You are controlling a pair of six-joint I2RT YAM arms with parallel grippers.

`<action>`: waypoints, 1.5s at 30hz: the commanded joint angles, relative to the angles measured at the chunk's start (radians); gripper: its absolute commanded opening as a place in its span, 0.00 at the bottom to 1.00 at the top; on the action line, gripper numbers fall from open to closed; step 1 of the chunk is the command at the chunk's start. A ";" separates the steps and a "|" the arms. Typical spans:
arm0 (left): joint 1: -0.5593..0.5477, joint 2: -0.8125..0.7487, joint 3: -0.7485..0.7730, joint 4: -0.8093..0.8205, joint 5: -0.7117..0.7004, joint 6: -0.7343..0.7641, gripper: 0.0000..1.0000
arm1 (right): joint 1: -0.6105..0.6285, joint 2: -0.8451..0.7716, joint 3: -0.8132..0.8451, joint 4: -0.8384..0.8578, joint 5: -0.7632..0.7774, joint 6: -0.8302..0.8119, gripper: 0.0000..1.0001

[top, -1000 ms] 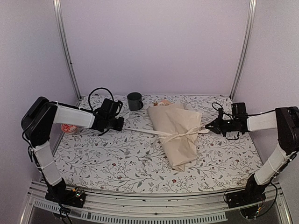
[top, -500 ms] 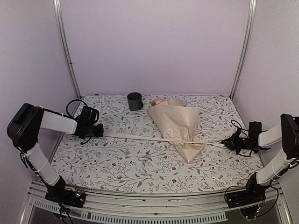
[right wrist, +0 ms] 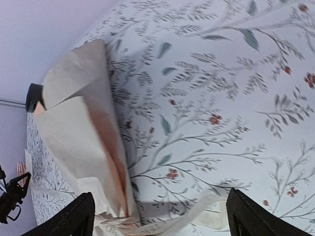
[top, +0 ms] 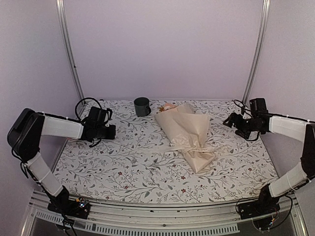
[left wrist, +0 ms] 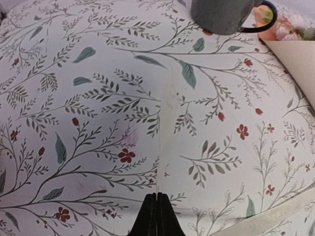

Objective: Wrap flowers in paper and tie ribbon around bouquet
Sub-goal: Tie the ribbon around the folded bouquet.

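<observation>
Bouquet [top: 186,132] lying at mid-table on the floral tablecloth [top: 138,167]; cream ribbon [top: 201,148] cinched around its narrow near end; blossoms pointing towards the dark mug [top: 141,106]. Left gripper [top: 113,132] at far left, jaws pressed together on the ribbon; right gripper [top: 227,121] at far right, jaws spread wide, apart from the ribbon.

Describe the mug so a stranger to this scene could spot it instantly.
Start at the flower-patterned tablecloth and look along its far edge, by the back wall. Just left of the wide end of the cream paper bouquet stands the mug. It is the only dark grey, upright, cylindrical thing there, small with a loop handle.
</observation>
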 commanded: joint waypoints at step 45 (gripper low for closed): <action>-0.041 0.045 0.144 -0.031 0.055 0.065 0.00 | 0.534 0.343 0.339 -0.510 0.230 -0.495 0.49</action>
